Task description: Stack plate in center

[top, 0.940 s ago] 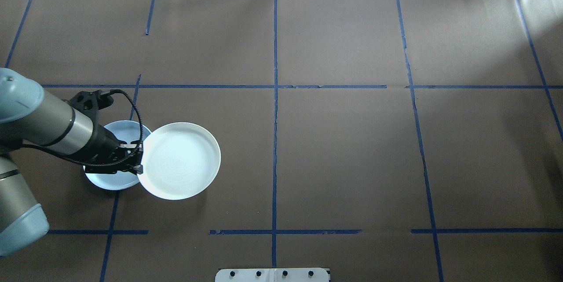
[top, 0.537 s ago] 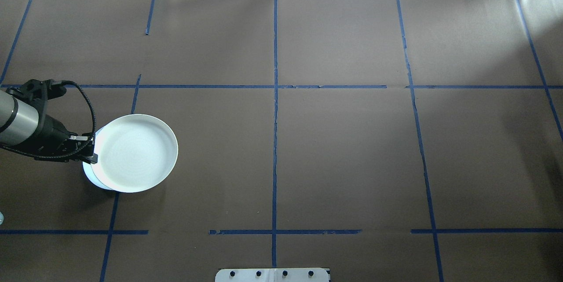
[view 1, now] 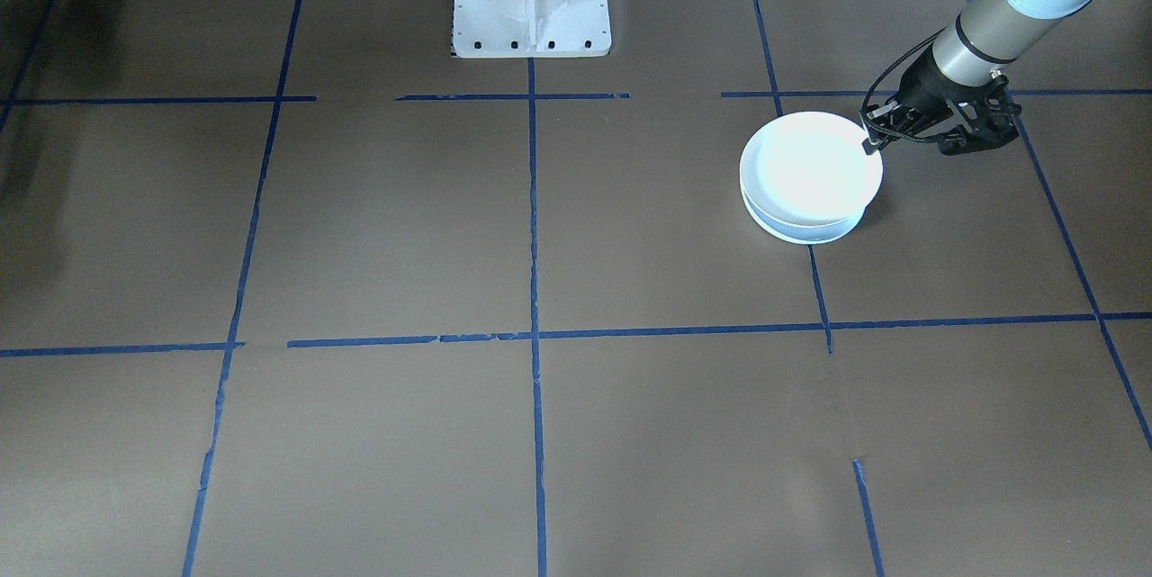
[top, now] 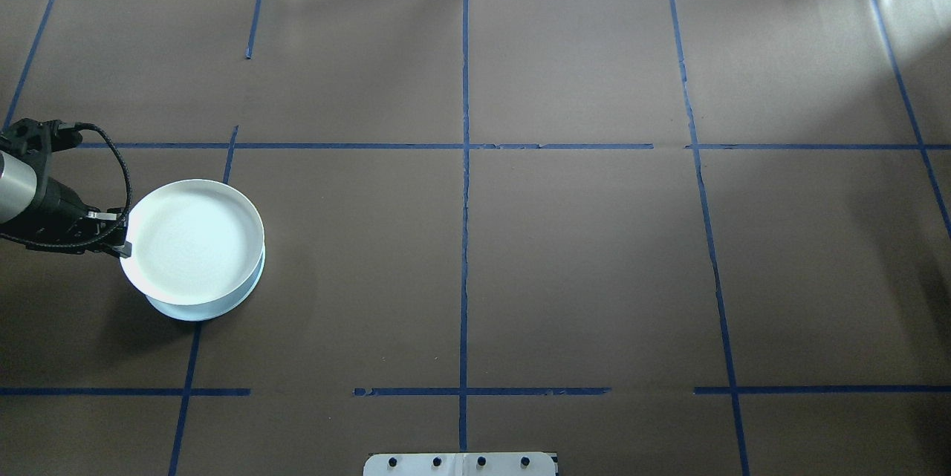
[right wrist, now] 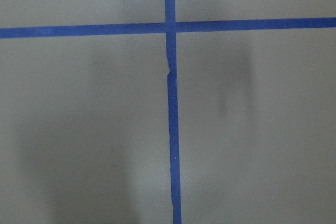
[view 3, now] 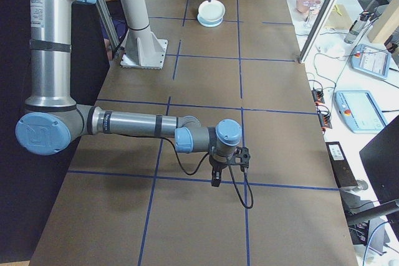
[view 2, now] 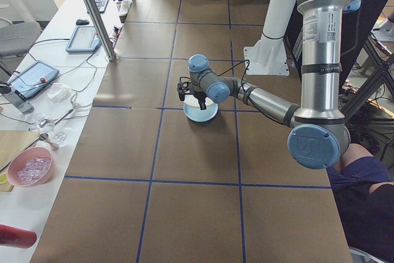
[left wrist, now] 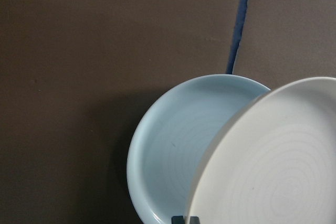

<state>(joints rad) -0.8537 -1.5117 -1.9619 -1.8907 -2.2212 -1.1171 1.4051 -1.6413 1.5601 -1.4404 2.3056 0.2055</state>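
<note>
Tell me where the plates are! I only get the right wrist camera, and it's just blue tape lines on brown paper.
Observer: Both plates are on the robot's left side. The left tool grips the white plate by its rim.
Operator: Is it on top of the other one?
Observer: It's over the pale blue plate, but shifted, so a crescent of blue shows. Whether they touch, I can't tell.
Operator: And my arm?
Observer: The right tool hangs over a tape crossing, far from both plates.
</note>
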